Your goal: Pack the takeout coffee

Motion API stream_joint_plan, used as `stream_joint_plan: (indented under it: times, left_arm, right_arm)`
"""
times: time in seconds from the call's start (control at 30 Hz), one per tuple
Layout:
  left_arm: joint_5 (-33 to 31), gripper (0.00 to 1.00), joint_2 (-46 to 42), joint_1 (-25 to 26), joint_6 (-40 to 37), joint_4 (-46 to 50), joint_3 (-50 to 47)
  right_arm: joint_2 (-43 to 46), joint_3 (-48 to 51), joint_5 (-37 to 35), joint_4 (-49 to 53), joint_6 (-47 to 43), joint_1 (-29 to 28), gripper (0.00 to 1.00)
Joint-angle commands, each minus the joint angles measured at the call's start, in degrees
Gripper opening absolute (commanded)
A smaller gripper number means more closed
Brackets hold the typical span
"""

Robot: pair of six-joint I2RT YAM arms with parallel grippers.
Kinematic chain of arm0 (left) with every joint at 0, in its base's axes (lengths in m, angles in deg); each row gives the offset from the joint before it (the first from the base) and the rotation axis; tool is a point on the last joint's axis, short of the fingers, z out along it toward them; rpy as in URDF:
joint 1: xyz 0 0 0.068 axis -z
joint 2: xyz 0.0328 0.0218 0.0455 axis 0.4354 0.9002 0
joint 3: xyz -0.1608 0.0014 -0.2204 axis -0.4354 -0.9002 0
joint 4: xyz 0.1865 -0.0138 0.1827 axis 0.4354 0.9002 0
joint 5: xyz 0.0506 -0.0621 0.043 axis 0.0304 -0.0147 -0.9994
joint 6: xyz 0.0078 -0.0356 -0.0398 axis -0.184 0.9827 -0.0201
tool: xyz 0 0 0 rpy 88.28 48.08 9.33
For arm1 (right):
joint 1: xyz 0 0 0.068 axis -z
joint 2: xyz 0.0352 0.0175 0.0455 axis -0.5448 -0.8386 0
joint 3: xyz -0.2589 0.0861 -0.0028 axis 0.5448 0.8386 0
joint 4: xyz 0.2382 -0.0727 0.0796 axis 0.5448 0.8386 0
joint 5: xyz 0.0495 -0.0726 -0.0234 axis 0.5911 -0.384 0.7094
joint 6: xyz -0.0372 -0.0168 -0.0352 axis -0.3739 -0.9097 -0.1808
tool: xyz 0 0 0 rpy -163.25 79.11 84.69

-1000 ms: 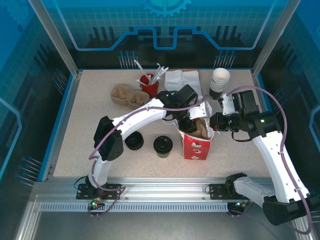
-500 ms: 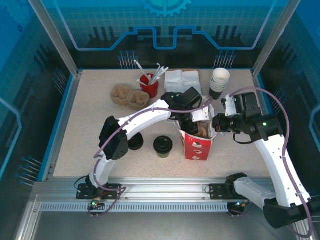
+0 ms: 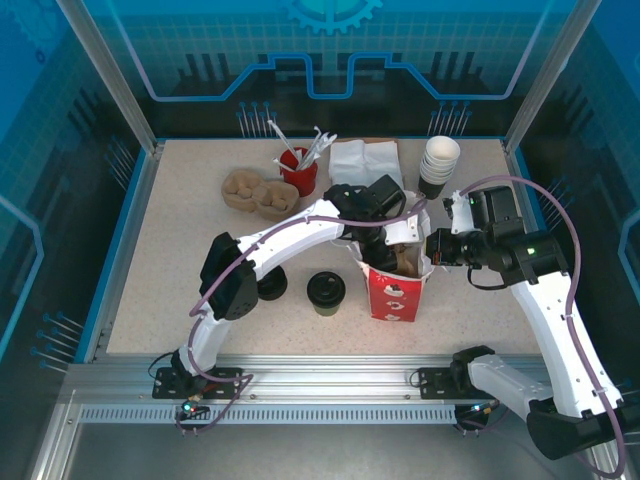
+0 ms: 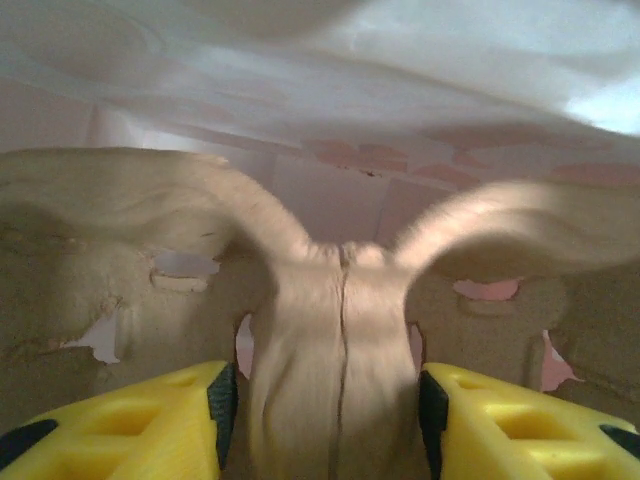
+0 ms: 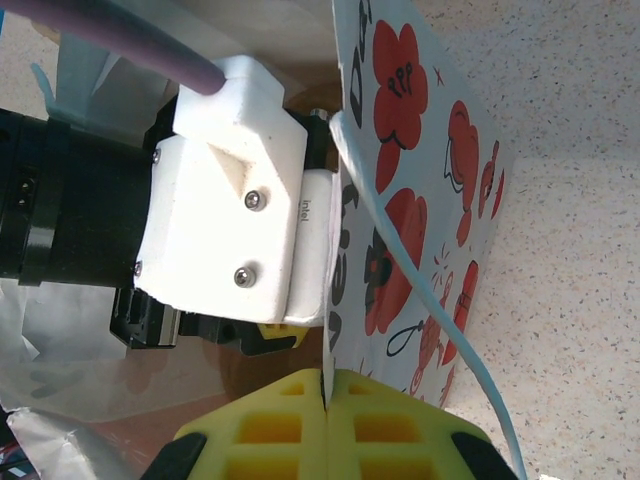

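Top external, coffee: takeout coffee (image 3: 326, 290) stands on the desk (image 3: 180, 270), just left of the paper bag (image 3: 392, 292).
Left claw (image 4: 328, 405): my jaws flank the cup carrier (image 4: 120, 210) ridge; gripping or loose, I cannot tell.
Right claw (image 5: 326, 400): I pinch the bag's rim.

Overhead view bright, sharp; left wrist view dim, blurred close-up.

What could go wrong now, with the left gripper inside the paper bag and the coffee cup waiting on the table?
1. The left gripper straddles the middle ridge of the pulp carrier inside the bag; lifting out could snag it and drag the carrier up.
2. The right gripper pinches only the thin bag rim; a tug might tear it or slip.
3. The takeout coffee stands close beside the bag; the left arm could tip it.
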Motion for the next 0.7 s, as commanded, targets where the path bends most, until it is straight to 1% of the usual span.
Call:
stream_joint_plan:
  times: [0.0, 0.1, 0.2, 0.47, 0.67]
  left_arm:
    - [0.5, 0.62, 1.2, 0.3, 0.1, 2.4, 2.6]
    - [1.8, 0.72, -0.1, 0.4, 0.7, 3.0, 3.9]
    - [3.0, 0.77, -1.7, 0.4, 1.6, 3.3, 5.0]
    - [5.0, 0.8, -5.9, 0.4, 4.6, 5.1, 8.6]
    - [6.7, 0.8, -11.0, 0.4, 8.5, 3.3, 8.0]
  right_arm:
    - [1.1, 0.5, 0.0, -0.2, 0.3, 0.1, 0.0]
    - [1.1, 0.6, 0.0, -0.2, 0.4, 0.2, 0.0]
    - [1.1, 0.7, -0.2, -0.1, 0.4, 0.2, 0.0]
    - [1.4, 0.8, -0.2, -0.4, 0.8, 0.2, 0.0]
    - [1.7, 1.2, 0.1, -1.3, 1.2, 0.3, 0.0]
